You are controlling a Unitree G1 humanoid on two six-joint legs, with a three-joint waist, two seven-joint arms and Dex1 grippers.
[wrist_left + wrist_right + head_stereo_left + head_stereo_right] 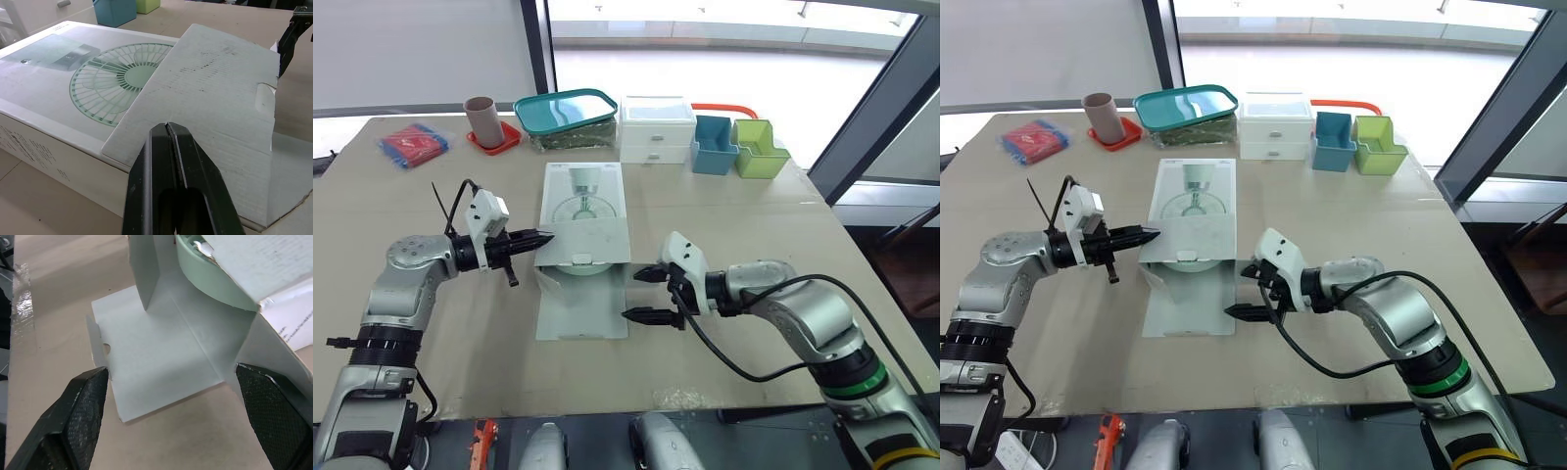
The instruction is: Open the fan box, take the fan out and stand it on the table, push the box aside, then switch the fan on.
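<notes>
White cardboard fan box (582,201) is lying flat, long axis pointing away from the robot, near end gaping, pale green round fan (579,268) sitting inside. Black-fingered right gripper (632,295), spread wide, is hovering just right of that opening, the nearer arm. Left gripper (543,237), pinched closed, is touching the box's left edge.

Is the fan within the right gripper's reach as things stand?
Probably yes: the box is open at its near end, the fan shows there, and the open right gripper sits beside it, nothing between.
</notes>
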